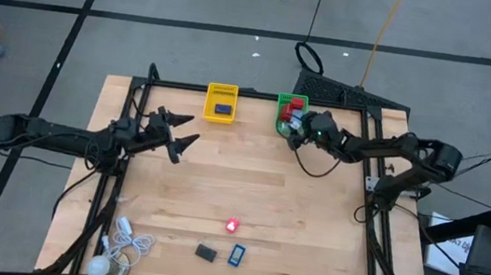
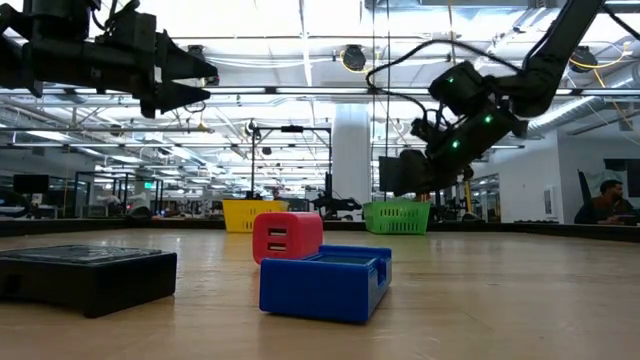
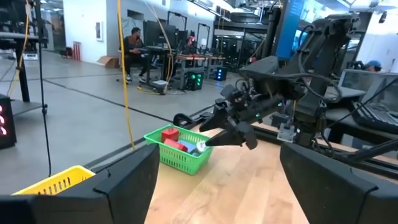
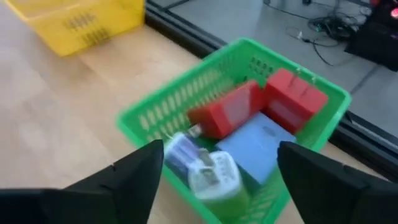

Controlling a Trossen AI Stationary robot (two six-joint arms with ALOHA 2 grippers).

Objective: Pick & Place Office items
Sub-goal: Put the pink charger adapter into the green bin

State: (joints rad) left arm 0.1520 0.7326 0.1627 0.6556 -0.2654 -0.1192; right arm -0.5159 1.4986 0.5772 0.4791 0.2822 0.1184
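- Right gripper (image 1: 295,130) over green basket (image 1: 288,115), jaws apart, nothing clamped.
- In right wrist view, fingers (image 4: 134,174) spread either side of a white-and-green piece (image 4: 208,174) lying in the basket beside two red blocks (image 4: 227,115) and a blue block (image 4: 256,146).
- Left gripper (image 1: 184,132) raised above table's left half, jaws apart, empty, well apart from both baskets.
- Yellow basket (image 1: 221,103) at far edge, just beside green one, dark blue piece (image 1: 222,110) inside.
- On table (image 1: 310,221) near front edge: red block (image 1: 232,225), black piece (image 1: 205,252), blue piece (image 1: 237,254), close together.
- White coiled cable (image 1: 124,245) with ball at front left corner.
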